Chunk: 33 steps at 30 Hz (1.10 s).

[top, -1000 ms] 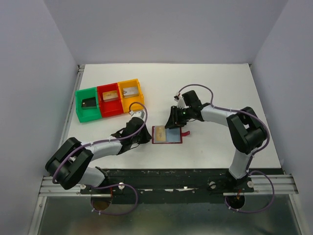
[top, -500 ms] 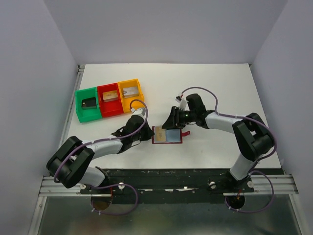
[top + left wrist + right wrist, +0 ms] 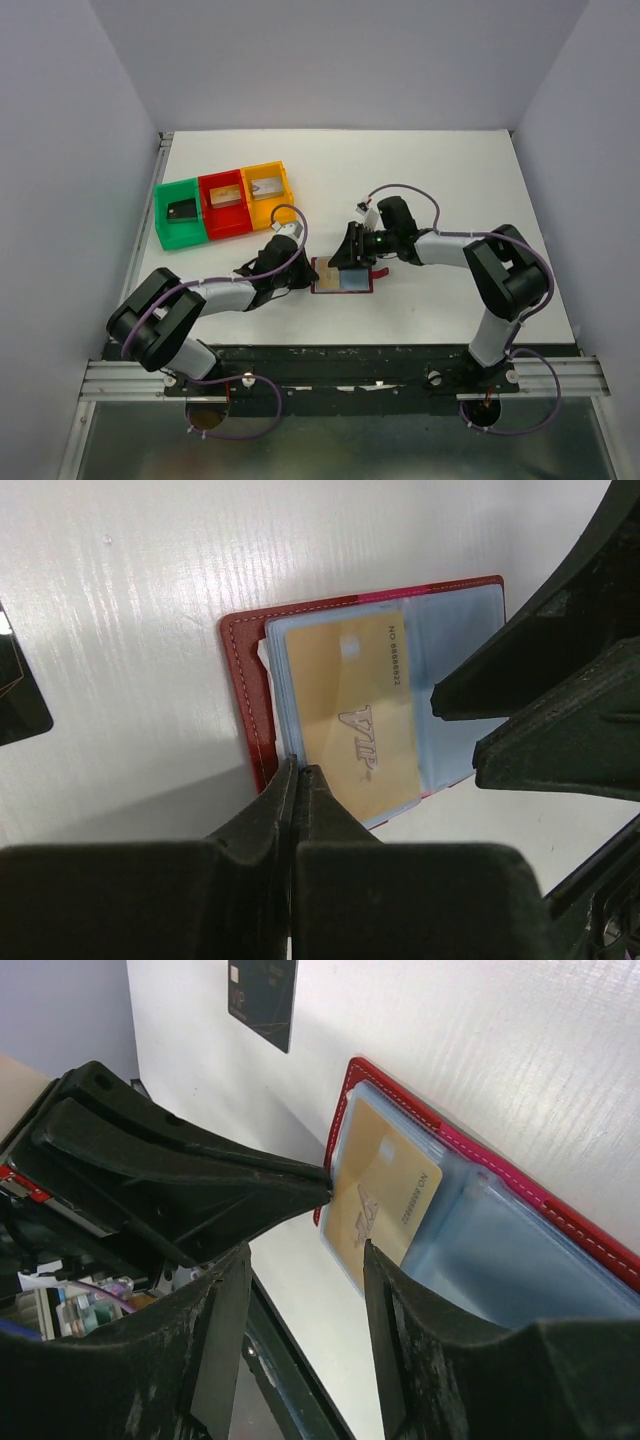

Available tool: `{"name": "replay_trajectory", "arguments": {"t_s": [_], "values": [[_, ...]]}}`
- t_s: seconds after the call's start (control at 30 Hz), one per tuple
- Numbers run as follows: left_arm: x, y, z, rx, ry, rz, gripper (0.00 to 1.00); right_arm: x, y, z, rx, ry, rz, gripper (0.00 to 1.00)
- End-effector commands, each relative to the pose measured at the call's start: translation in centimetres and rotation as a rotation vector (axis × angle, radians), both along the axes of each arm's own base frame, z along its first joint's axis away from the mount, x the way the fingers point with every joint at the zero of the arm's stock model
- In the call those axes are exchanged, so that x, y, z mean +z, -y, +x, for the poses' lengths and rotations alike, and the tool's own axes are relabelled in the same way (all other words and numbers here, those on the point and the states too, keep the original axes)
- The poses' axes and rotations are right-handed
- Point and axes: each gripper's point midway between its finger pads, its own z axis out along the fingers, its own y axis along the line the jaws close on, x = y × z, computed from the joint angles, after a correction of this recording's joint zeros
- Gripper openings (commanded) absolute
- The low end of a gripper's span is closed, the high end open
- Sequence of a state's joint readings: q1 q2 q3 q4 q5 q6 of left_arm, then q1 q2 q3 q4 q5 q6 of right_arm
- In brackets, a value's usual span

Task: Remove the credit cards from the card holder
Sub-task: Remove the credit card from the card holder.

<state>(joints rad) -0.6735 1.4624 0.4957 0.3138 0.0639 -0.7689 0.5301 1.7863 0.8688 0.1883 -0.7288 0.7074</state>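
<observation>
Left gripper [image 3: 297,780] first: its fingers are pressed tight together, tips right against the near corner of the gold card [image 3: 352,716]. I can't tell whether that corner is actually nipped between them. The card lies face up in a light blue pocket, its long axis running in line with those fingers, VIP lettering showing.

Across from it, the right gripper [image 3: 303,1252] hangs low over the same spot with its jaws spread, holding nothing, its fingers either side of the card's end.

The card holder [image 3: 342,276] lies opened out flat on the white table [image 3: 450,180], near the front edge and between the two arms. From above, its long axis runs left to right, gold card in the left half, the little snap tab [image 3: 380,271] pointing right.

A black card [image 3: 15,695] lies flat on the table just beside the holder. Well off at the far left sit the green tray [image 3: 165,225], red tray [image 3: 240,222] and yellow tray [image 3: 285,200], side by side.
</observation>
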Motion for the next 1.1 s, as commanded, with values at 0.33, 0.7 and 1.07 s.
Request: {"name": "replay_trajectory", "arguments": {"t_s": [0.33, 0.7, 1.07], "values": [[-1.2, -0.7, -0.2, 0.047, -0.039, 0.014, 0.01, -2.8, 0.5, -1.1, -0.001, -0.051, -0.033, 0.56], [-1.4, -0.9, -0.5, 0.048, -0.044, 0.013, 0.01, -3.5, 0.9, -1.4, -0.003, -0.051, -0.054, 0.56], [-1.4, -0.9, -0.7, 0.045, -0.044, 0.013, 0.01, -4.1, 1.1, -1.4, -0.002, -0.053, -0.072, 0.56]]}}
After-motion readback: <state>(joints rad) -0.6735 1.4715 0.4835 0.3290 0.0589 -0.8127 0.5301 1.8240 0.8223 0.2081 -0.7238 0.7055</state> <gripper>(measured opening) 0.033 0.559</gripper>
